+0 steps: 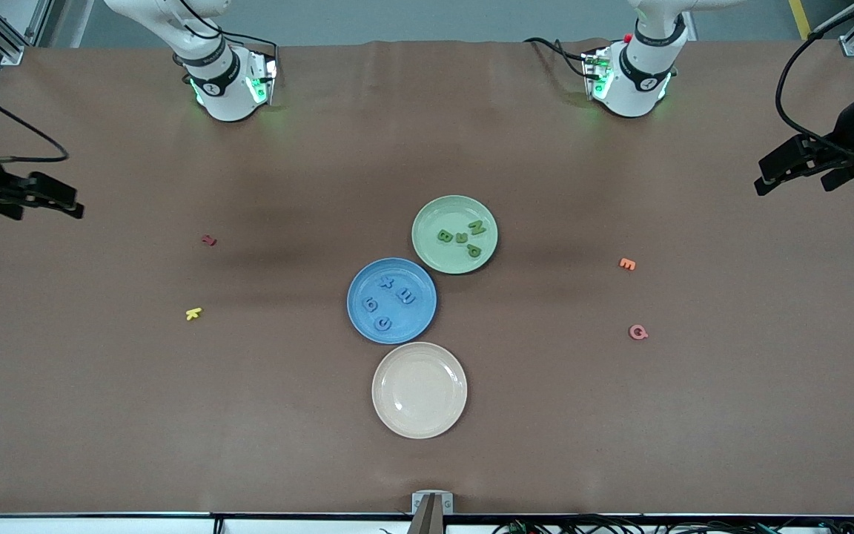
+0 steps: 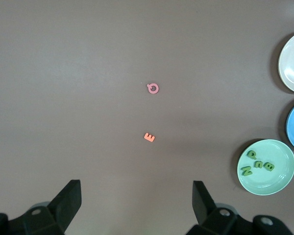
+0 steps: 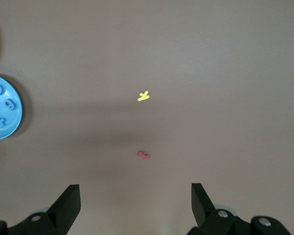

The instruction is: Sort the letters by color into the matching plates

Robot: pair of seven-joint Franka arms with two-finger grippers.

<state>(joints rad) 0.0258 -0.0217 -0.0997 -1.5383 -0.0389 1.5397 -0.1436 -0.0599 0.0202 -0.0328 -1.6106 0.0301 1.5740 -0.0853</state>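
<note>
Several green letters [image 1: 461, 237] lie in the pale green plate [image 1: 434, 219] at mid-table. Several blue letters [image 1: 405, 297] lie in the blue plate [image 1: 416, 322], which touches it on the side nearer the front camera. My left gripper [image 1: 768, 174] is open and empty, in the air at the left arm's end of the table. My right gripper [image 1: 71, 202] is open and empty, in the air at the right arm's end. The left wrist view shows the open left gripper [image 2: 137, 196] and the green plate [image 2: 277, 181] with its letters [image 2: 258, 165]. The right wrist view shows the open right gripper [image 3: 135, 196] and the blue plate [image 3: 15, 115].
An empty cream plate [image 1: 419, 389] sits nearest the front camera. An orange E [image 1: 626, 263] and a pink Q [image 1: 638, 332] lie toward the left arm's end. A red letter [image 1: 208, 239] and a yellow K [image 1: 193, 314] lie toward the right arm's end.
</note>
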